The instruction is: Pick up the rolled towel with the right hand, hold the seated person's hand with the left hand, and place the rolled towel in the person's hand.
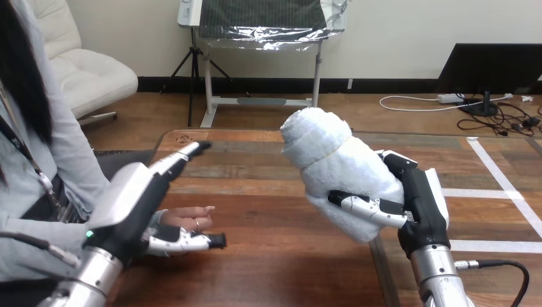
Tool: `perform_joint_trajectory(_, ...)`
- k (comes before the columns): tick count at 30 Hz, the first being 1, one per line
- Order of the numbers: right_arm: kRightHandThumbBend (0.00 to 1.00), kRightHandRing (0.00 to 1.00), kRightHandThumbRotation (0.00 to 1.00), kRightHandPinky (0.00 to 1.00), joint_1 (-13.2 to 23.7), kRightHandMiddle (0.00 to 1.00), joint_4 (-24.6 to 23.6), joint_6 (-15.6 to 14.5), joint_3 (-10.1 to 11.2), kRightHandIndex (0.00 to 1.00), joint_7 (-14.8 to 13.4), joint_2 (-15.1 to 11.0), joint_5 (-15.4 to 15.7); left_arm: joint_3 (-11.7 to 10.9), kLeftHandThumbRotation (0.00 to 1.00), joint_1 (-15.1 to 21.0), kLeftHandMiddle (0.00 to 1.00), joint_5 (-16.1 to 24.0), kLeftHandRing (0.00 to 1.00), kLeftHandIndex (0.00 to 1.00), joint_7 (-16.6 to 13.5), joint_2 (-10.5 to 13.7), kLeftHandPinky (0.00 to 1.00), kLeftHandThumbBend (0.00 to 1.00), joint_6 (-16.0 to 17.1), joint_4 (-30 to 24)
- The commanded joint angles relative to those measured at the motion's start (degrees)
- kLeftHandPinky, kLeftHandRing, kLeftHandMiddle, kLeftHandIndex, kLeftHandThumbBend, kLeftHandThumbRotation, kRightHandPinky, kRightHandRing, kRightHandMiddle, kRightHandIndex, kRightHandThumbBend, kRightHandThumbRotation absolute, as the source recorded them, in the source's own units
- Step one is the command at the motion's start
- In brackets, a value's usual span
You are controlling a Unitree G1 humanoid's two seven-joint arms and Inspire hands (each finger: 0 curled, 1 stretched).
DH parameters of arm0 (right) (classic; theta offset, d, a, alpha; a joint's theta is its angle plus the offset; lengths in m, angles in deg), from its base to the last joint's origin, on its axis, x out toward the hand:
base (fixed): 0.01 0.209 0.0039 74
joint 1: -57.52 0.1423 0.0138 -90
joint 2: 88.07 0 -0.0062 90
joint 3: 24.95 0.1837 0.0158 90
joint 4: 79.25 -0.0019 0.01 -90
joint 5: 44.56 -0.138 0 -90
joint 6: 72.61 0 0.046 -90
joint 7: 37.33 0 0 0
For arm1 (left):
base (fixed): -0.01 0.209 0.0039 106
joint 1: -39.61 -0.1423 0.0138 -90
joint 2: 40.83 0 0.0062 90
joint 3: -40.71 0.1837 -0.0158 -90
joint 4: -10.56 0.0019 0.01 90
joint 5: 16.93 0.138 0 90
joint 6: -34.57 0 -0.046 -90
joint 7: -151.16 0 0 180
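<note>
Right hand (418, 199), black with white shells, is clamped on the rolled towel (339, 167): its fingers wrap across the roll's lower end and lift it clear above the counter (275, 256). The towel is a thick white terry cylinder, fluffy and soft, its spiral end pointing up and away from the hand.

Well off to that hand's left, the left hand (131, 201) reaches toward the person. Its fingers are straight and spread apart, its thumb stretched out low. The person's hand (192, 219) lies between thumb and fingers, just past the palm and close over the counter; the left hand is not closed round it.

Judged from this, the step is steadying the person's hand, then delivery. To do it well, the left hand should close gently, supporting without squeezing. The right hand should carry the towel across low and slow and set its long side into the palm. It should release only once the soft roll rests there, since plush cloth compresses and can slide.

The counter is smooth dark wood planks.
</note>
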Motion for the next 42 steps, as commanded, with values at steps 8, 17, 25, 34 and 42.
perform_joint_trajectory(8, 0.7, 0.37, 0.0, 0.31, 1.24, 0.45, -5.44, 2.04, 1.16, 0.47, 1.4, 0.99, -2.31, 0.98, 0.12, 7.06, 0.91, 1.93, 0.89, 0.92, -0.38, 4.56, 0.84, 1.0, -2.11, 4.24)
perform_joint_trajectory(17, 0.69, 0.38, 0.0, 0.32, 0.37, 0.46, -7.07, 0.92, 1.84, 0.47, 4.27, 1.49, -5.31, 2.67, 0.17, 9.34, 0.91, 3.8, 0.89, 0.92, -0.56, 6.78, 0.84, 1.0, -2.41, 8.3)
perform_joint_trajectory(25, 0.68, 0.38, 0.0, 0.32, -0.58, 0.47, -9.46, -0.33, 2.24, 0.47, 6.53, 1.74, -8.08, 4.11, 0.22, 11.44, 0.92, 4.87, 0.9, 0.92, 0.54, 8.21, 0.84, 1.0, -2.89, 12.13)
perform_joint_trajectory(34, 0.68, 0.36, 0.0, 0.3, -1.92, 0.46, -12.41, -0.21, 2.33, 0.47, 8.47, 1.74, -10.07, 6.06, 0.22, 13.57, 0.94, 4.71, 0.91, 0.93, 2.93, 9.75, 0.86, 1.0, -3.42, 15.68)
perform_joint_trajectory(42, 0.68, 0.36, 0.0, 0.3, -3.37, 0.46, -15.76, -0.53, 2.66, 0.46, 9.81, 1.94, -11.38, 7.79, 0.2, 15.65, 0.93, 4.95, 0.9, 0.93, 3.99, 10.8, 0.86, 1.0, -3.21, 19.23)
